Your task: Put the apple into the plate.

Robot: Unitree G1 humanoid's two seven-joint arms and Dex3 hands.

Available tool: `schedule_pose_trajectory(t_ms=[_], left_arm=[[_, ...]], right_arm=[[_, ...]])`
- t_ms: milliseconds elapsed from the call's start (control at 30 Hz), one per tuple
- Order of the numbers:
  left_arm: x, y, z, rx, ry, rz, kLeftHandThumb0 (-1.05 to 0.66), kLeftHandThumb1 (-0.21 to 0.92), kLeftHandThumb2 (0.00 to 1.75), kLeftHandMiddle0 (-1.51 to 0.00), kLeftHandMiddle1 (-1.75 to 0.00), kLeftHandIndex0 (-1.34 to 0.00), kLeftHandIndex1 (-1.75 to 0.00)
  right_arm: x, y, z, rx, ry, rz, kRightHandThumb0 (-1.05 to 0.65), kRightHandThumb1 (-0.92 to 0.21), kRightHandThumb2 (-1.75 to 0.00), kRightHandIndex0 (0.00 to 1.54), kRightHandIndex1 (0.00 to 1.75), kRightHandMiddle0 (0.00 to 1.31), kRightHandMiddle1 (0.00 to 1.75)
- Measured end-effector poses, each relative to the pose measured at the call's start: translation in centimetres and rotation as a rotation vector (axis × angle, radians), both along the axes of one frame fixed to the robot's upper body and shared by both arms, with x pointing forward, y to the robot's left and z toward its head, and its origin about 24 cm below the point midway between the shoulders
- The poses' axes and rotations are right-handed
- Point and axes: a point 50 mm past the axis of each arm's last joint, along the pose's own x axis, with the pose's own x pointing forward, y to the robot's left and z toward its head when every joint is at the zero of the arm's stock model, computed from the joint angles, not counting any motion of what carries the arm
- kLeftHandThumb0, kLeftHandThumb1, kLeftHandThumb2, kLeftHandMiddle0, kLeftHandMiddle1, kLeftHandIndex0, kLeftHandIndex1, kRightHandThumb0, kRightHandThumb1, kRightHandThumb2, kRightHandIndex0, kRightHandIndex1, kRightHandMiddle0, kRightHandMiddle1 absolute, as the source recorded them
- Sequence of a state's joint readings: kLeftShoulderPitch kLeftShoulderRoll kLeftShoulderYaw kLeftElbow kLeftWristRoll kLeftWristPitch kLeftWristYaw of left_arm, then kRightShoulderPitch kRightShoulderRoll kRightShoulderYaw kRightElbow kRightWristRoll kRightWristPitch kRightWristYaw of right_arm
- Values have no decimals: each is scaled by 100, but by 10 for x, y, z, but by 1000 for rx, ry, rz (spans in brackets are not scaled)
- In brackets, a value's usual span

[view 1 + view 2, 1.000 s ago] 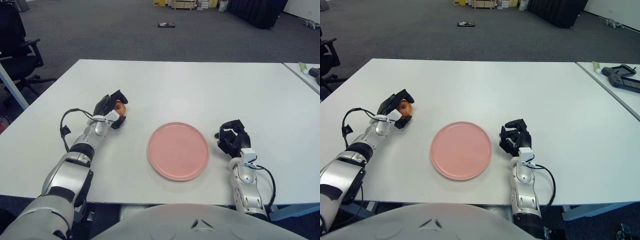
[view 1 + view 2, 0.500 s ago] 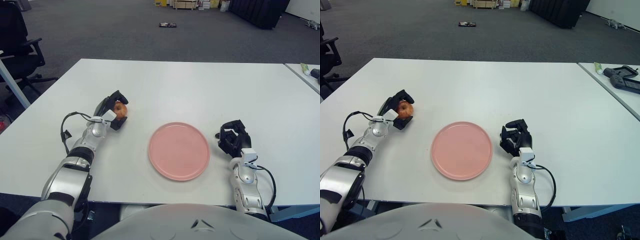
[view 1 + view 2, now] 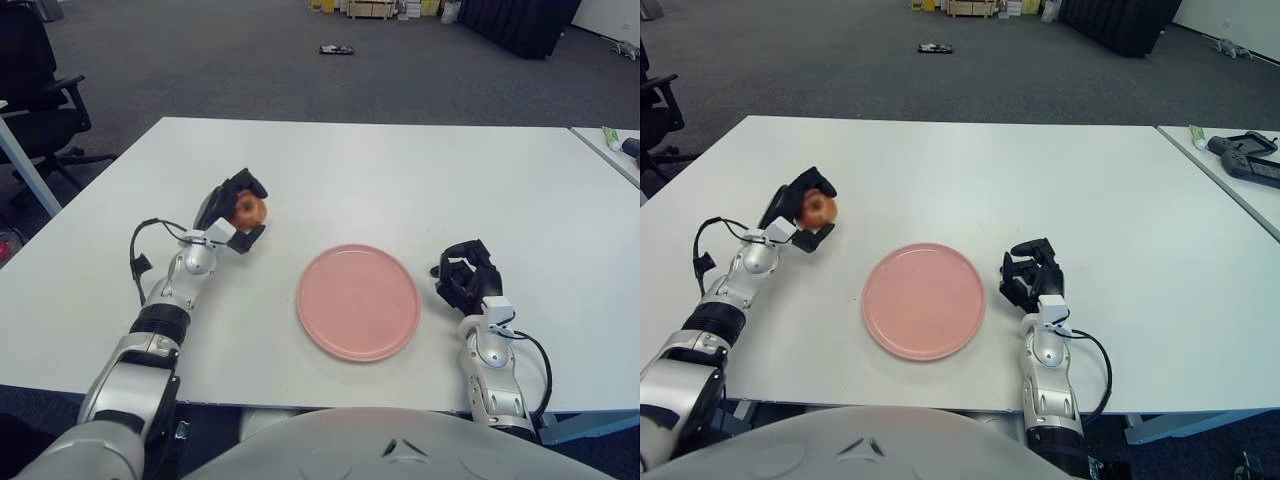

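Note:
My left hand (image 3: 235, 208) is shut on the reddish apple (image 3: 249, 209) and holds it a little above the white table, to the left of the plate. The pink plate (image 3: 357, 301) lies flat and empty at the table's front centre. My right hand (image 3: 467, 278) rests on the table just right of the plate, fingers curled, holding nothing.
The white table (image 3: 400, 180) stretches far behind the plate. A second table with a dark device (image 3: 1243, 155) and a small tube (image 3: 1196, 135) stands at the right edge. A black office chair (image 3: 35, 95) stands beyond the table's left side.
My left hand has lifted the apple off the table and carried it slightly right and up. The right hand and the plate have not moved.

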State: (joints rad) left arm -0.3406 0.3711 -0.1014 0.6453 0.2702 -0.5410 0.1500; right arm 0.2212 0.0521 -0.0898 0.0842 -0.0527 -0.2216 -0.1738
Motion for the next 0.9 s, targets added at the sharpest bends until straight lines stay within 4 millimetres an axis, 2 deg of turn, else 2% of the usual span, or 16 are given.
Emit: schedule_pose_trajectory(t_ms=[500,733,900], left_arm=[[-13,-25,37,-88,-152,-148,0,9,158,-77,-172,-57,-175],[-29,-52,58,-81,-282,-279,0,-2,169,-86,-171,-65,-175],[-42,-78,61,-90,-302,-443,0,-7,172,-92,-165,-68,-175]], right_arm=[[0,1,0,3,-1,13,-38,-69,-85,61,138,33,175],[1,1,0,5,-1,22,-38,-69,-85,60,139,33,175],[1,2,0,7,-1,30,-38,-69,-84,59,139,33,175]])
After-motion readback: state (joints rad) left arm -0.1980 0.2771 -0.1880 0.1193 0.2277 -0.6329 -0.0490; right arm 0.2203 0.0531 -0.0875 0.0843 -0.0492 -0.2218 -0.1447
